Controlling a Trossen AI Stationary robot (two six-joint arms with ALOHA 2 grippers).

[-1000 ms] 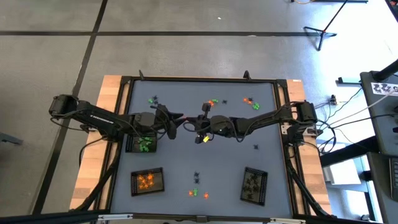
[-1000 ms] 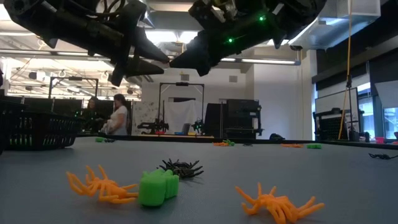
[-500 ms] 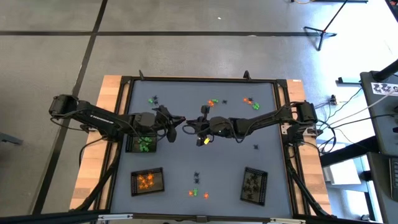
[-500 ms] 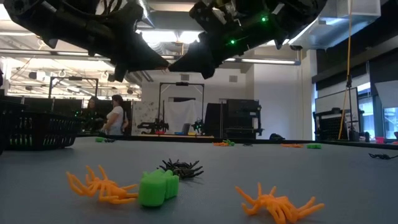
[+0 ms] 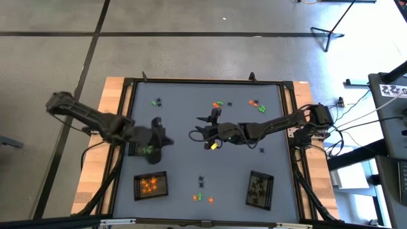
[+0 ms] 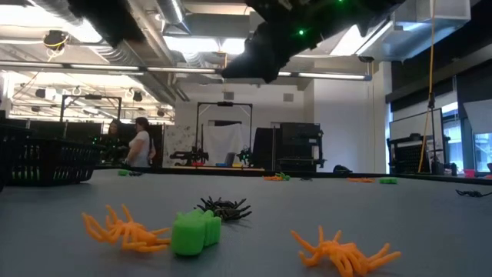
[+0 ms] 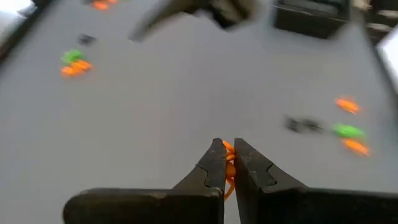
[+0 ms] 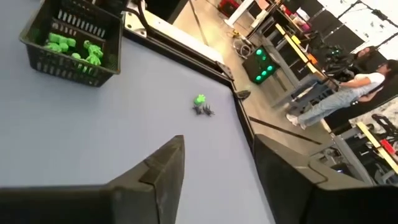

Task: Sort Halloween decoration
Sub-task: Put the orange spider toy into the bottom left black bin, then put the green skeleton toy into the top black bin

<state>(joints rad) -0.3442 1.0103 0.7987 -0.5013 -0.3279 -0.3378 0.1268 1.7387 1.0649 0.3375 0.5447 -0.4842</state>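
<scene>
The left gripper [image 7: 227, 163] is seen pressed together on a small orange spider-like plastic trinket [image 7: 227, 168], which is pinched between the two dark fingertips [image 7: 215, 163] and shows only as a thin orange strip in the gap. In the high view this gripper [image 5: 166, 141] is held just beside the black mesh tray of green pieces [image 5: 144, 150], at the left side of the grey table top [image 5: 184, 165], with the black mesh tray of orange pieces [image 5: 151, 185] nearer the front edge, below the gripper in that view. The right gripper [image 8: 214, 163] is seen spread wide, its two dark fingers [image 8: 163, 163] standing well apart with nothing between them; in the high view it [image 5: 196, 132] is placed over the middle of the table, pointing toward the left gripper but apart from it. Beyond its fingers, a loose green trinket with a dark one touching it [image 8: 201, 104] lies near the table's far corner, and the tray of green pieces [image 8: 73, 45] stands farther off to one side. A black mesh tray of dark pieces [image 5: 259, 189] stands at the front right, well apart from both grippers. In the low view two orange spider trinkets [image 6: 123, 228], a green blocky trinket [image 6: 192, 232] and a black spider trinket [image 6: 224, 208] lie close together on the table near the camera, below the arms. A person [image 6: 141, 144] stands in the room behind the table.
</scene>
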